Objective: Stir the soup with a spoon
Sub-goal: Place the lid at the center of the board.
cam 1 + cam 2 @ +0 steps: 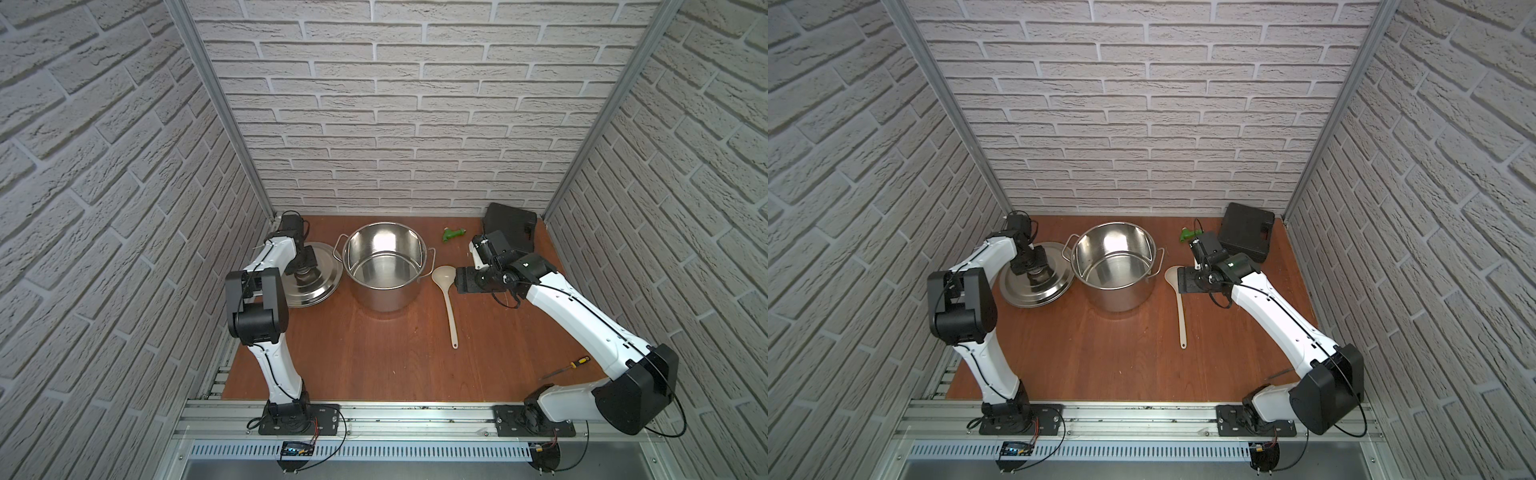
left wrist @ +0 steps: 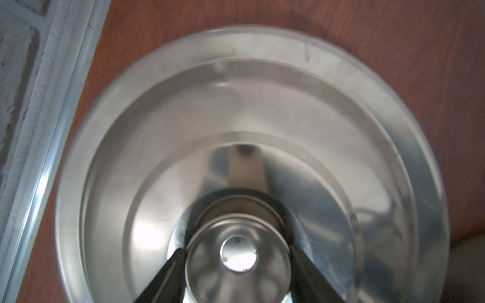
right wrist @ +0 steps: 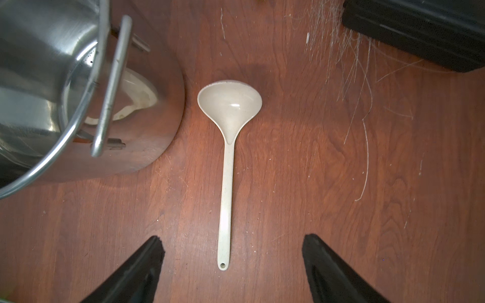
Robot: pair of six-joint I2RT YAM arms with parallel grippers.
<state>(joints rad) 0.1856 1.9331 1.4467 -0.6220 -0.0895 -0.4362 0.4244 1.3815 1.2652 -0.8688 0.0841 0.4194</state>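
The spoon (image 1: 449,307) (image 1: 1179,307), a cream ladle, lies flat on the wooden table right of the steel pot (image 1: 384,297) (image 1: 1115,297), bowl towards the back wall. In the right wrist view the spoon (image 3: 227,170) lies lengthwise between my fingers, beside the pot (image 3: 39,65). My right gripper (image 1: 465,281) (image 1: 1187,281) (image 3: 233,237) hangs open above it, holding nothing. The pot is uncovered and shows a bare steel bottom; soup is not in view. My left gripper (image 1: 305,272) (image 2: 236,248) is shut on the knob of the lid (image 1: 316,286) (image 2: 236,105), which it is lowering onto the table left of the pot.
A black case (image 1: 511,226) (image 3: 420,31) stands at the back right, with a small green object (image 1: 453,235) to its left. A yellow-and-black screwdriver (image 1: 567,368) lies near my right arm's base. Brick-patterned walls enclose three sides.
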